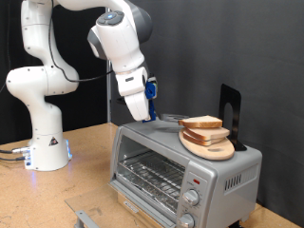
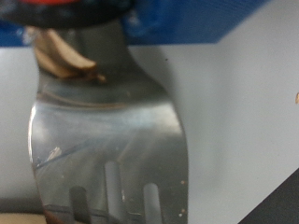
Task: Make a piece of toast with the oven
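**Spatula at the bread stack, oven door open**

Shiny slotted metal spatula blade (image 2: 107,140) fills the wrist view, slots at its far end and its neck running up under the blue hand parts. Fingers aren't visible, but they're most likely clamped on it. Tan scrap (image 2: 61,56) by the neck looks like crust, not sure.

In the exterior view the gripper (image 1: 142,112) hangs over the top of the small silver-grey toaster oven (image 1: 142,142). It's tilted twd the view's right, prob. so the blade comes in low and flat. A thin dark strip (likely the blade) reaches from it to the stack's edge.

Pale white slice w/ tan-brown crust, the piece of toast (image 1: 201,122), lies flat on top of the other like slices (image 1: 209,139). These sit on a round wooden plate (image 1: 224,153) on the oven roof, view's right. Its long axis runs roughly left-right across the view, faces up and down.

Glass door (image 1: 142,176) looks open, wire rack inside w/ no bread showing. My read: toast not loaded yet.
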